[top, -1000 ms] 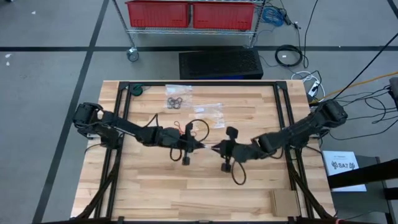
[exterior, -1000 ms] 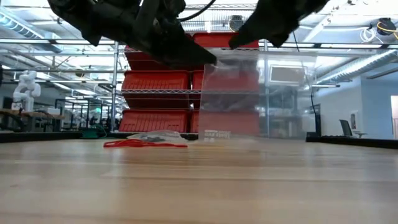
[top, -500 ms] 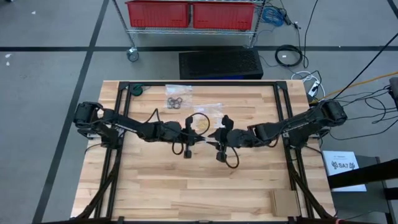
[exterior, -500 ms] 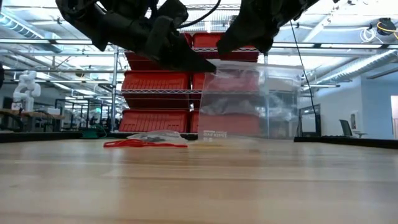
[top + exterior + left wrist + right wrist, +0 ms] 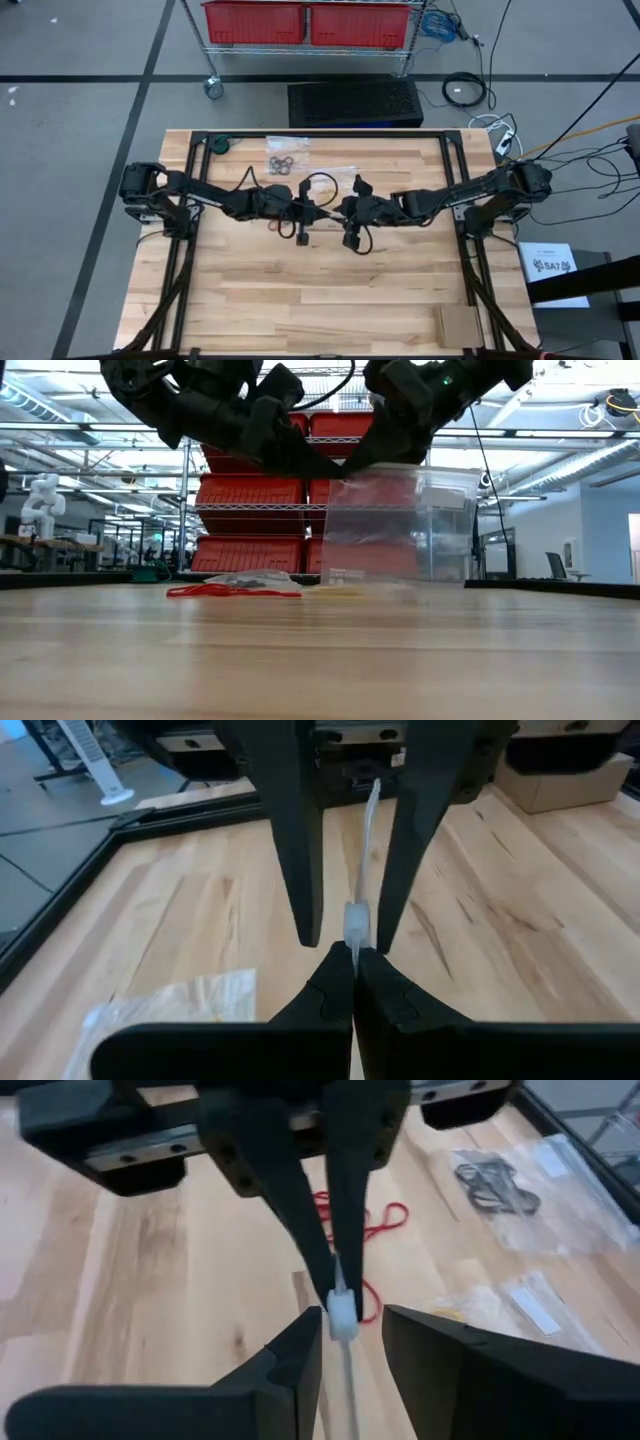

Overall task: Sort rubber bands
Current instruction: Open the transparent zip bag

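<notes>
1. My right pincer has moved toward the table's far edge over the last second, and now meets my left pincer tip to tip at the top edge of a clear plastic bag that hangs between us above the table.
2. My left pincer is fully closed, nipping the bag's edge. My right pincer stands part open with the same edge between its fingers; I cannot tell whether they press it.
3. I judge this to mean I am getting a second hold so the bag's mouth can be pulled open; no band has gone in yet, as far as I can see.
4. The red rubber bands lie on the wood just beyond my right fingertips. The black rubber bands sit in another bag farther off, toward the table's far edge.
5. Only the low view shows the bag hanging free and the red bands flat beside it; the wrist views show the fingers closest.
</notes>
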`<state>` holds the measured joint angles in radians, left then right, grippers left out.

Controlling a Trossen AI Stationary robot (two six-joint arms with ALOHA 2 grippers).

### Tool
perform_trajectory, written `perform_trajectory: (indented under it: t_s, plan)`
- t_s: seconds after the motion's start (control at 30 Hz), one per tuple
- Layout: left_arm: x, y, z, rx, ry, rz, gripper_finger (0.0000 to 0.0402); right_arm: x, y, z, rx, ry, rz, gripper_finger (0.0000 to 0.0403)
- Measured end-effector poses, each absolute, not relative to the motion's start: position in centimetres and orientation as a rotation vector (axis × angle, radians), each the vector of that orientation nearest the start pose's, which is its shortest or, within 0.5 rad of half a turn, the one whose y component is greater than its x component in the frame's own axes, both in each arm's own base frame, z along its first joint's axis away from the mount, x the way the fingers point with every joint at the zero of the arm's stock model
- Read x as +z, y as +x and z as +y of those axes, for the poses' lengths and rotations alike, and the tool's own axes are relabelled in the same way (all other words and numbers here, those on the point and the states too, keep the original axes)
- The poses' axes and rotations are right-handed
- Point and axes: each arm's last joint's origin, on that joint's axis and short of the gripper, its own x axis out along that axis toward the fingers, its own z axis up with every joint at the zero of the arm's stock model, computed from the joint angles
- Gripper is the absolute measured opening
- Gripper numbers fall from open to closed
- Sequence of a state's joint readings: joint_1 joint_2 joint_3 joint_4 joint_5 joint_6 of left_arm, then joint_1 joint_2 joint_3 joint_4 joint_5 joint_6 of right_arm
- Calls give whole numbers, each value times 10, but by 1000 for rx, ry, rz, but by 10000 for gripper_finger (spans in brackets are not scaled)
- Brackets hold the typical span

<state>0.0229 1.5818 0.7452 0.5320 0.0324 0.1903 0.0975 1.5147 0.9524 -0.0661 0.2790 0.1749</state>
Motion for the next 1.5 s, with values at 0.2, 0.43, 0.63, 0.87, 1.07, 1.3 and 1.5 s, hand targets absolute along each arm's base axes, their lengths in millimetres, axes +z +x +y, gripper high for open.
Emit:
perform_trajectory:
  t_s: [0.2, 0.43, 0.63, 0.87, 1.07, 1.3, 1.5]
  plan:
    - [197, 324, 6, -48, 178, 302, 0, 231, 322, 22, -209, 58, 600, 98]
    - [197, 324, 6, -50, 178, 302, 0, 231, 322, 22, -214, 82, 595, 98]
    - [197, 324, 6, -49, 178, 303, 0, 231, 322, 23, -213, 84, 596, 72]
    - [196, 324, 7, -25, 182, 317, 0, 229, 321, 23, -216, 81, 622, 9]
    - [194, 323, 8, 7, 190, 338, 0, 228, 319, 24, -204, 94, 642, 9]
    - [194, 322, 9, 14, 196, 348, 0, 231, 307, 29, -208, 107, 713, 6]
    - [197, 321, 9, 19, 198, 342, 0, 235, 295, 34, -215, 133, 760, 5]
